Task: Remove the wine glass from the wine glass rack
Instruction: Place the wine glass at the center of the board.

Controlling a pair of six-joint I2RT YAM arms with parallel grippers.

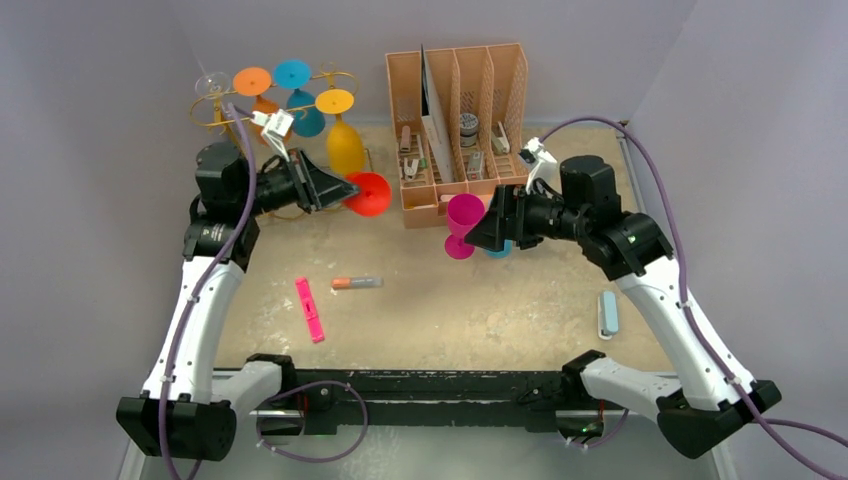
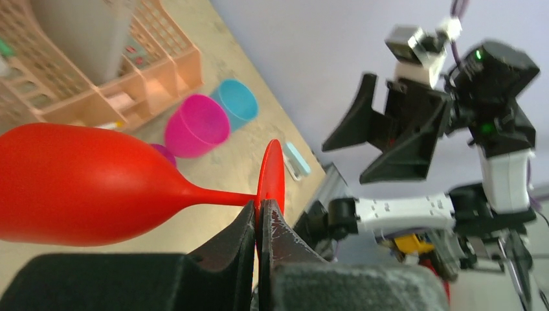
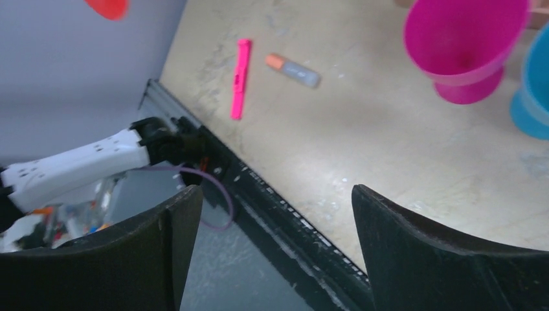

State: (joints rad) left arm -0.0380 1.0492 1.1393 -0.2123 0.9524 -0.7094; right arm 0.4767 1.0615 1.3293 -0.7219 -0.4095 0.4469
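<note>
Wine glass [image 2: 84, 188] foot half hidden by left end effector [image 2: 260, 207]

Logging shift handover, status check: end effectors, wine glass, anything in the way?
Left end effector shut on red wine glass by its foot, held upside down, right of wine glass rack. Right end effector open, empty. Magenta glass, blue glass standing nearby.

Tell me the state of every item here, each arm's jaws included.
wine glass rack: several glasses hanging bowl-down
red wine glass: off the rack, held upside down by its foot
left gripper: jaws shut on that foot
right gripper: jaws open, empty
magenta wine glass: standing upright
blue wine glass: upright beside it
</note>
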